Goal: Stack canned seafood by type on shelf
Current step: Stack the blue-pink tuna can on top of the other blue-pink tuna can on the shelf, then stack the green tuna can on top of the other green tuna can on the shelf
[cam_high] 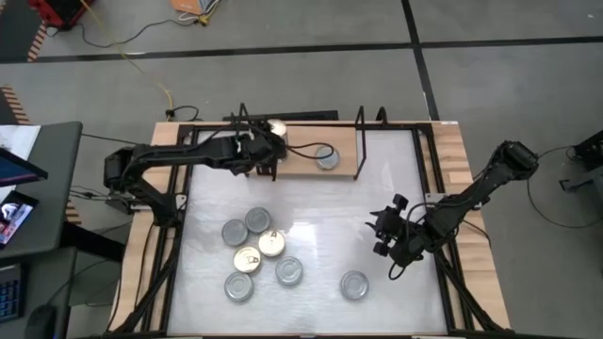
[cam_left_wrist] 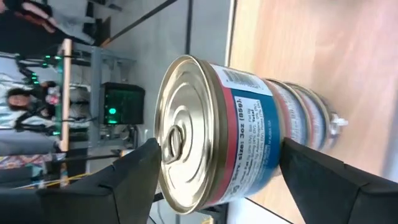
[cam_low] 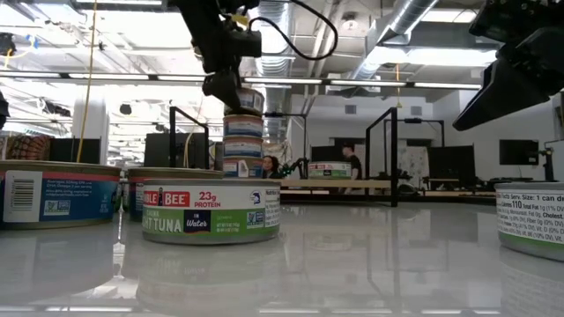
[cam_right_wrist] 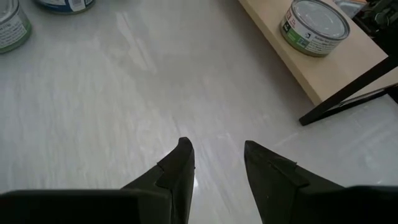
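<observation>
While the right gripper (cam_right_wrist: 214,163) hangs empty and part-open over the white tabletop (cam_high: 320,226), the left gripper (cam_left_wrist: 214,168) straddles, fingers spread and apparently clear, the gold-lidded round tin (cam_left_wrist: 211,130) topping a stack on the light-wood shelf (cam_high: 297,165). Farther along sits one silver-lidded tin (cam_high: 327,157).

Two dark fingers (cam_right_wrist: 177,171) are held apart above the white table (cam_right_wrist: 112,106). A silver-topped tin (cam_right_wrist: 315,18) is seen on the wooden shelf (cam_right_wrist: 348,59) at two o'clock.
</observation>
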Robot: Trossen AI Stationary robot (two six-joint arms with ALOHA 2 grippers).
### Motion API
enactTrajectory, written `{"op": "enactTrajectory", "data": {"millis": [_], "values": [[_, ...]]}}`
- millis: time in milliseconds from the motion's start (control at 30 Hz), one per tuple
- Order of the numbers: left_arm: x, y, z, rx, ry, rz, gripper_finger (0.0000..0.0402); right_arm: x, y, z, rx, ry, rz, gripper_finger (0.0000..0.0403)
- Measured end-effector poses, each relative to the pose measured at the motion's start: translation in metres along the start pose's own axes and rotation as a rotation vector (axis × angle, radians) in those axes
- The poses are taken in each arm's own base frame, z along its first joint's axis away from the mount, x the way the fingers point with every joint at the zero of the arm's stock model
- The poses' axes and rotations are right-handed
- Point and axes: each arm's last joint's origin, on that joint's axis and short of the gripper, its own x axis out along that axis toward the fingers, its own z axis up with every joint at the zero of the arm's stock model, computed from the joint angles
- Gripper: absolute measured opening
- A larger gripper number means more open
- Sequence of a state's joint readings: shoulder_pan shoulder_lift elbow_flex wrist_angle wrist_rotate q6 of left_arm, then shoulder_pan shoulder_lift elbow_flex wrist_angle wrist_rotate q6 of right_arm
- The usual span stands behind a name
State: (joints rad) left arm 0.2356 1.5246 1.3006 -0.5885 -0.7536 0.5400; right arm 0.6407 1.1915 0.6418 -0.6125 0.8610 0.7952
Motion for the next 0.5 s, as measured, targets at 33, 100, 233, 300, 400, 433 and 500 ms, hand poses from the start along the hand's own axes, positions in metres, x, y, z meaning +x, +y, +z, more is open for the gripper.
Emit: {"op": "enactTrajectory", "data": {"millis": [33,100,233,300,400,433,500], "values": [[-0.002,0.002,0.000,-0.005,0.000,-0.018,0.0311,0.000,0.000,0.000,0.000,0.000,0.000,0.0169],[-0.005,0.004,0.001,-0.011,0.002,-0.049,0.0311,0.000,0.000,0.000,0.000,0.000,0.000,0.0169],[-0.008,0.007,-0.001,-0.001,0.019,-0.074,0.0312,0.000,0.000,0.000,0.000,0.000,0.000,0.0169],[-0.012,0.008,0.000,0.005,0.028,-0.082,0.0312,0.000,0.000,0.000,0.000,0.000,0.000,0.0169],[-0.021,0.012,0.003,-0.015,0.024,-0.102,0.0312,0.000,0.000,0.000,0.000,0.000,0.000,0.0169],[-0.024,0.013,0.005,-0.031,0.016,-0.119,0.0312,0.000,0.000,0.000,0.000,0.000,0.000,0.0169],[-0.033,0.013,0.008,-0.079,-0.011,-0.189,0.0312,0.000,0.000,0.000,0.000,0.000,0.000,0.0169]]}}
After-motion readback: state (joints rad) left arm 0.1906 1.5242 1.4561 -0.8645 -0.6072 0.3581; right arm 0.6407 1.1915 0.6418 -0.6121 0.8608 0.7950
